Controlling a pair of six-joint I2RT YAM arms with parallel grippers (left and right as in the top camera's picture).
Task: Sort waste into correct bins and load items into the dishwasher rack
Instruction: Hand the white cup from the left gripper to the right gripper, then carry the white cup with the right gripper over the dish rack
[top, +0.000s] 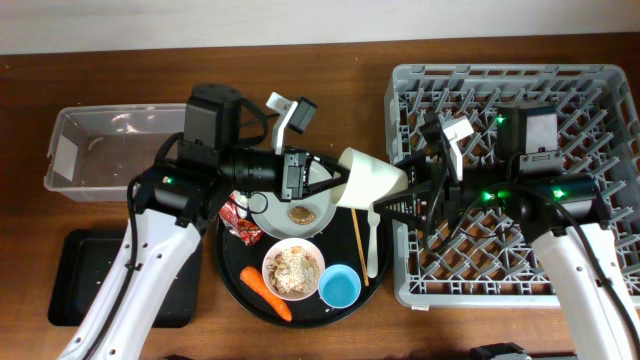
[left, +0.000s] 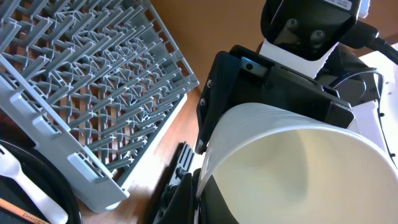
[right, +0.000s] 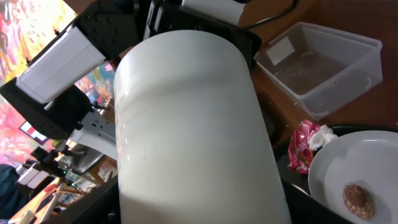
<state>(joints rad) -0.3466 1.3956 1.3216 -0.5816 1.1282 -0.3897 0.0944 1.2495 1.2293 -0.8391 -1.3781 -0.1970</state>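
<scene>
The white cup (top: 372, 180) hangs on its side above the desk (top: 30, 90), at 9 o'clock of the dishwasher rack (top: 600, 85) and at 1 o'clock of the round black tray (top: 228, 272). The left end effector (top: 339, 186) is pressed together on the cup's rim, at its 9 o'clock end. The right end effector (top: 404, 196) has a finger on either side of the cup's 3 o'clock end; I cannot tell whether it is pressing. At 6 o'clock of the cup lie the white fork (top: 372, 245) and the chopsticks (top: 358, 245).
</scene>
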